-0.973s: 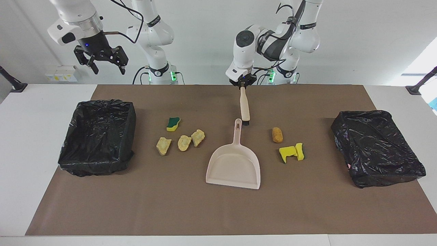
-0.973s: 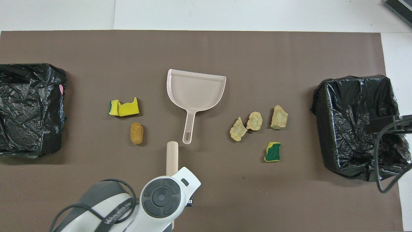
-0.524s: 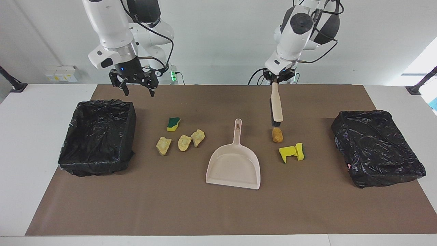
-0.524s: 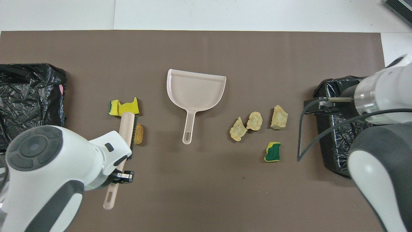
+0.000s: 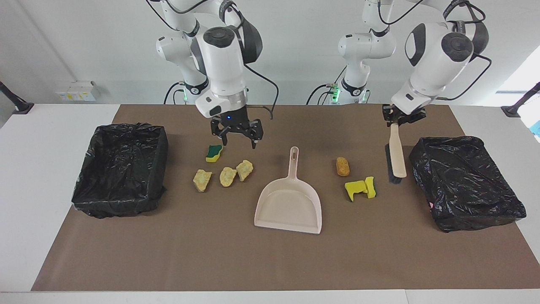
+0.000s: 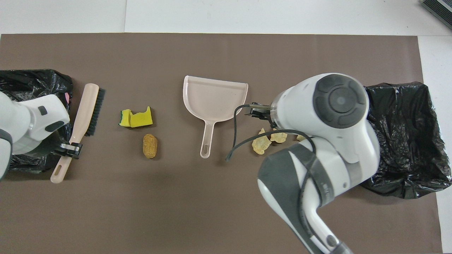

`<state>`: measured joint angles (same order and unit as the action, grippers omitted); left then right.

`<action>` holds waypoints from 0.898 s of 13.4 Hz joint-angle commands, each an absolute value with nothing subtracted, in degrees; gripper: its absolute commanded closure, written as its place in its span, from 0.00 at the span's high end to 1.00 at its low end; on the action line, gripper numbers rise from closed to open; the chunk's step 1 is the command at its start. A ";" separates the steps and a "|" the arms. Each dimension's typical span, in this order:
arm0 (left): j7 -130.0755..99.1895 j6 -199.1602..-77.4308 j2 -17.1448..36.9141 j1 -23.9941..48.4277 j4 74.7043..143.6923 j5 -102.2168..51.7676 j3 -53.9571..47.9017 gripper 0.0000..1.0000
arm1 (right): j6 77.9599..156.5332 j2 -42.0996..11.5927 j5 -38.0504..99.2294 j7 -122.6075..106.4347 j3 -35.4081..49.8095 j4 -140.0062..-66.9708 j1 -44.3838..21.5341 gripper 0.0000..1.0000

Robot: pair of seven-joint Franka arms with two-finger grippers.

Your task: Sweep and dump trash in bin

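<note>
A brown mat [image 5: 270,261] covered most of the table, with a bin lined in black plastic at the right arm's end [image 5: 120,169] and another at the left arm's end [image 5: 466,181]. The beige dustpan [image 5: 291,207] lay mid-mat, its handle pointing toward the robots.

The left gripper [image 5: 398,120] was clamped on the handle of the beige brush [image 5: 396,156], whose dark bristle head hung low over the mat between its bin and the bright yellow sponge pieces [image 5: 360,188]. An orange-brown lump [image 5: 342,166] lay just nearer the robots than those pieces.

The right gripper [image 5: 237,141], fingers spread and holding nothing, hovered over the mat by the green-and-yellow sponge [image 5: 214,153]. Three pale tan foam lumps [image 5: 228,175] lay just farther from the robots.

The only writing, on the right arm's casing in the overhead view, could not be read.
</note>
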<state>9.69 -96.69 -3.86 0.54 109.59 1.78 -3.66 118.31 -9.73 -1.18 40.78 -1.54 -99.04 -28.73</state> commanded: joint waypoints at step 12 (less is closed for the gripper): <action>23.82 -104.41 2.20 -6.77 107.58 6.15 -4.57 0.00 | 131.66 -24.70 -11.78 53.17 -1.93 -97.29 -42.01 0.79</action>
